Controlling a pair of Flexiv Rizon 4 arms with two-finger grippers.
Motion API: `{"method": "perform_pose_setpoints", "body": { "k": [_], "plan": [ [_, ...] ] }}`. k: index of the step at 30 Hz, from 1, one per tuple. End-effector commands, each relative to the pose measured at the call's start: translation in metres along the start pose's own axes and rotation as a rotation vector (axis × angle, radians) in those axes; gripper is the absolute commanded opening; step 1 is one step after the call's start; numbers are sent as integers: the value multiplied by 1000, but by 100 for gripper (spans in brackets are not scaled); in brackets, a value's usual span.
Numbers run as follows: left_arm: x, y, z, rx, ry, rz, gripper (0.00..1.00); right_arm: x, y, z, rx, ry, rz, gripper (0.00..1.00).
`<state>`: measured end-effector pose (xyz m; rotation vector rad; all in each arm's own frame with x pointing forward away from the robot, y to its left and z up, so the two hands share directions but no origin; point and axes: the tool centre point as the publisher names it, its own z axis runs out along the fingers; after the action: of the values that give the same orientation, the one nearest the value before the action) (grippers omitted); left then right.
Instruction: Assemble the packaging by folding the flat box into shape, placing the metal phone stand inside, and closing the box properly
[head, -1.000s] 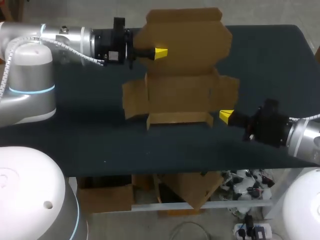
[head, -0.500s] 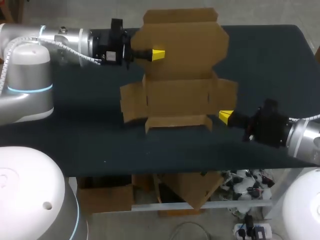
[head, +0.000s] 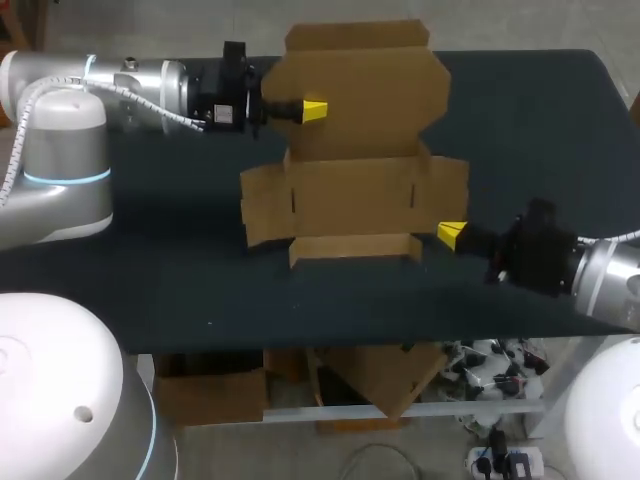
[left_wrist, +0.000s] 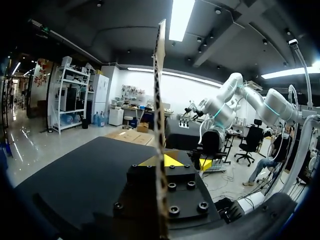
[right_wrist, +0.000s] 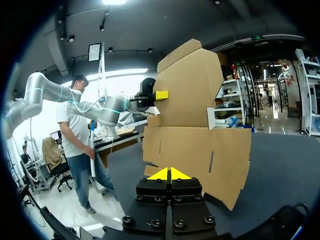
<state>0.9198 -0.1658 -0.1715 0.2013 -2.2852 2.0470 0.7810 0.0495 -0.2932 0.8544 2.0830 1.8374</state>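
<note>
The cardboard box (head: 355, 190) is sitting half-folded near the middle of the dark table (head: 530, 120), base and low walls lying on the tabletop w/ side flaps spreading out, and the big lid panel is standing up at its far side. The left gripper (head: 312, 110) is pinching that lid panel at the box's upper left edge, both fingers pressing the thin cardboard betw. them. The right gripper (head: 452, 233) is sitting just beside the box's near right corner, its yellow tips pressing together w/ nothing betw. them.
</note>
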Motion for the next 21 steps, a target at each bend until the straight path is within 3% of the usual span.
{"method": "perform_pose_setpoints", "body": {
  "k": [1,21],
  "plan": [
    [-3,3,2,5,-1,17,0,1,-2,1,-1,-1,2,0],
    [-5,19,1,18,-37,111,0,0,-9,18,23,5,8,0]
  ]
}}
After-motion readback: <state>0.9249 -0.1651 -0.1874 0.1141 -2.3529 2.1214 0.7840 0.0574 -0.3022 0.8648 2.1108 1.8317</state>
